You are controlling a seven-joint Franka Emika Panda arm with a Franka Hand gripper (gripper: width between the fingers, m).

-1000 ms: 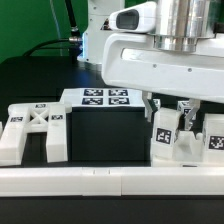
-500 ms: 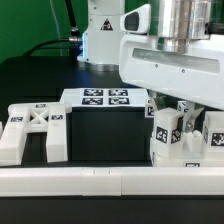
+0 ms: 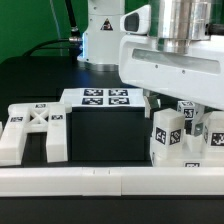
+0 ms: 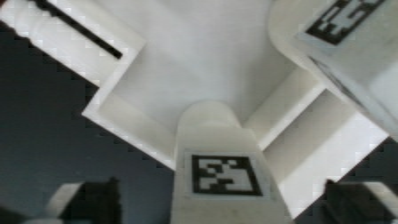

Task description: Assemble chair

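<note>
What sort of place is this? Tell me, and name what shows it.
Most likely a robotics lab bench for assembly trials: a black table, a marker board printed with tags, and white tagged chair parts, such as the X-braced frame.

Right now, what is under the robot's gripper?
White, tagged chair pieces stand under the gripper. Its big body covers their tops at the back, so how they join there cannot be seen.

White arm (image 3: 165, 60) vertical from above, hand (image 3: 170, 112) pointing straight down, fingers (image 4: 80, 203) spread wide apart, gripping nothing
</note>
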